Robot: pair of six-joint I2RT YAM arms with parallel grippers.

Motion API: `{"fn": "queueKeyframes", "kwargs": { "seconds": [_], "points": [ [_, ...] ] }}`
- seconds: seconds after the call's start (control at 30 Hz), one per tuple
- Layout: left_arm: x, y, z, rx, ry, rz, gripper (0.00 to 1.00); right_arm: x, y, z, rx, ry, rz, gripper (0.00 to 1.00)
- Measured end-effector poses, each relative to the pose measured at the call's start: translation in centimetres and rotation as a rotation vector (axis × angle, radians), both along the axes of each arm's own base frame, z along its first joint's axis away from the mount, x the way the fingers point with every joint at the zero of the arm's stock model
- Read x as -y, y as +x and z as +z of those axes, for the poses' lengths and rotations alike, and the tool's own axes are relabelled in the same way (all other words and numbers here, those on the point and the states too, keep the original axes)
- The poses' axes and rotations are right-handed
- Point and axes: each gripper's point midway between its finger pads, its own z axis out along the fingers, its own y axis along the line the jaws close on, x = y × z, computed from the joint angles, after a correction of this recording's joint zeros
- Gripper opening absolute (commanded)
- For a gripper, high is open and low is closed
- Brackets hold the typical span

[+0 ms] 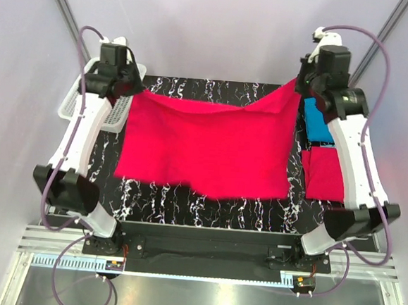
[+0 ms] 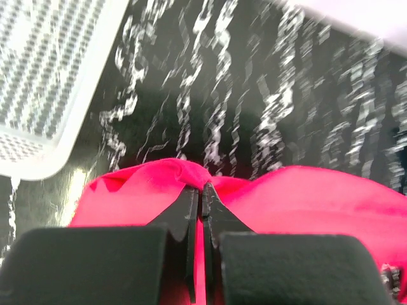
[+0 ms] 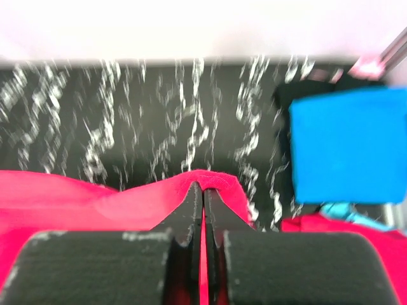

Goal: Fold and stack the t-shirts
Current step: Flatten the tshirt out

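Pinches the red t-shirt (image 1: pixel 204 149) by its two far corners with left gripper (image 2: pixel 202 187) and right gripper (image 3: pixel 202 186), both clamped tight on cloth, stretching it wide over the table (image 1: pixel 206 209), likely to lay it flat for folding, near the blue t-shirt (image 1: pixel 319 126) at right.

The table (image 1: pixel 207 208) is black with white squiggly lines all over it. A white basket (image 1: pixel 116 114) with lots of tiny holes is at its far left corner. Behind the table is a pale wall (image 1: pixel 214 26). A shiny gray shelf (image 1: pixel 192 296) runs along the front.
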Motion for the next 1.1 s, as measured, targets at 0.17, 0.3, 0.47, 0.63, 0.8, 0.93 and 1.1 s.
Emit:
{"fn": "queueKeyframes", "kwargs": {
  "seconds": [0.17,0.3,0.47,0.63,0.8,0.93,1.1],
  "points": [
    [0.0,-3.3,8.2,0.198,-0.035,-0.02,0.0,1.4,-4.3,8.4,0.197,0.017,-0.013,0.0],
    [-0.2,-9.7,15.1,0.382,-0.069,-0.055,0.0,2.7,-11.1,14.8,0.37,0.058,-0.001,0.0],
    [-0.8,-18.3,19.8,0.559,-0.086,-0.089,0.0,3.8,-19.6,18.1,0.501,0.094,0.037,0.0],
    [-1.2,-22.3,19.2,0.552,-0.072,-0.105,0.0,5.0,-25.3,19.3,0.564,0.107,0.039,0.0],
    [-1.0,-21.2,16.8,0.434,-0.062,-0.109,0.0,5.0,-25.6,19.3,0.554,0.105,0.041,0.0],
    [-1.1,-17.8,15.2,0.351,-0.053,-0.073,0.0,4.6,-23.0,18.0,0.51,0.094,0.035,0.0],
    [-1.3,-11.0,10.5,0.197,-0.037,0.027,0.0,3.6,-15.1,12.6,0.386,0.054,-0.004,0.0]
  ]
}}
